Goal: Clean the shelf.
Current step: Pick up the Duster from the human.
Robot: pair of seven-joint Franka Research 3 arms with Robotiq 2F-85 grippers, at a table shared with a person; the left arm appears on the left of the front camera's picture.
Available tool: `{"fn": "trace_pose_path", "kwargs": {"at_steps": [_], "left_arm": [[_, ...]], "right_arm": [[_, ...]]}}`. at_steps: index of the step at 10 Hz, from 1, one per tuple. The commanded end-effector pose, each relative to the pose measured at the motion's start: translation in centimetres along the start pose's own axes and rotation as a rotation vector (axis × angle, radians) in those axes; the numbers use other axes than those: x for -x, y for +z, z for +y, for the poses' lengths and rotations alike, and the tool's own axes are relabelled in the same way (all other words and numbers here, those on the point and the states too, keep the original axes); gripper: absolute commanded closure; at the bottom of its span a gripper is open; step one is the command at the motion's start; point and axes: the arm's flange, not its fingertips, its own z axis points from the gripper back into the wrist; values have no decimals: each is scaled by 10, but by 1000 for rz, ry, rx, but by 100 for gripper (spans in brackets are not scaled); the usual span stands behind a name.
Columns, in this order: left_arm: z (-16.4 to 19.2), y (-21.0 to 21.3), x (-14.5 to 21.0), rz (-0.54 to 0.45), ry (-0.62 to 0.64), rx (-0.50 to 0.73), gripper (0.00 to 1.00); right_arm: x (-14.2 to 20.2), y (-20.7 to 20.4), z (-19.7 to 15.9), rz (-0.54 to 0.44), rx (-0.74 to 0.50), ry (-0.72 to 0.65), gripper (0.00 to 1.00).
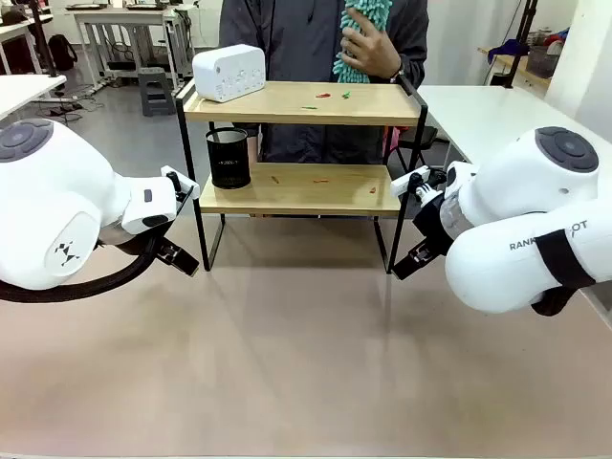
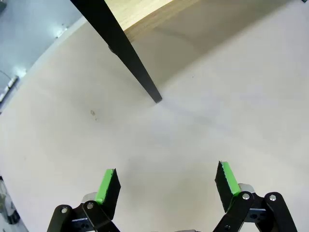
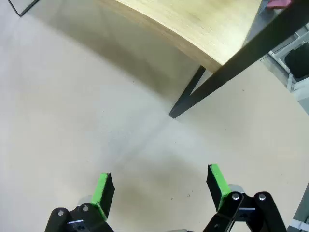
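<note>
Our left claw [image 2: 166,175] hangs released, green pads wide apart, over the pale tabletop [image 1: 306,363] near a black leg of the small two-tier wooden shelf with its thin black frame [image 1: 287,103], which stands mid-tabletop between our arms; a white boxy device [image 1: 229,73] sits on its top board, a black mesh cup [image 1: 228,158] on the lower; small red and green scraps [image 1: 330,96], perhaps paper, dot both boards; behind, a person's hand [image 1: 376,50] holds a fluffy teal cloth [image 1: 344,65]; our right claw [image 3: 159,176] is likewise released and empty.

A careless sweep could knock a leg and topple the cup, or scatter scraps onto the tabletop; the scraps are too small to identify.
</note>
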Motion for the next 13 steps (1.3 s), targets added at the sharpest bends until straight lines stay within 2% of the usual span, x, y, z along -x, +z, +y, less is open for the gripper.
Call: {"fn": "trace_pose_path", "kwargs": {"at_steps": [1,8,9,10,11,12,13], "left_arm": [[0,0,0,0,0,0,0],[0,0,0,0,1,0,0],[-10,19,-6,21,-79,164,0],[-11,59,-12,32,-93,319,0],[2,104,-11,38,-64,489,0],[28,142,1,-20,23,503,0],[65,173,23,-110,141,530,0]], "right_arm": [[0,0,0,0,0,0,0],[0,0,0,0,0,1,0],[-19,13,5,41,-88,13,0],[-43,54,-6,43,-196,-165,0],[-49,103,-32,39,-308,-315,0],[-36,152,-67,2,-413,-438,0],[-5,192,-109,-87,-458,-615,0]]}}
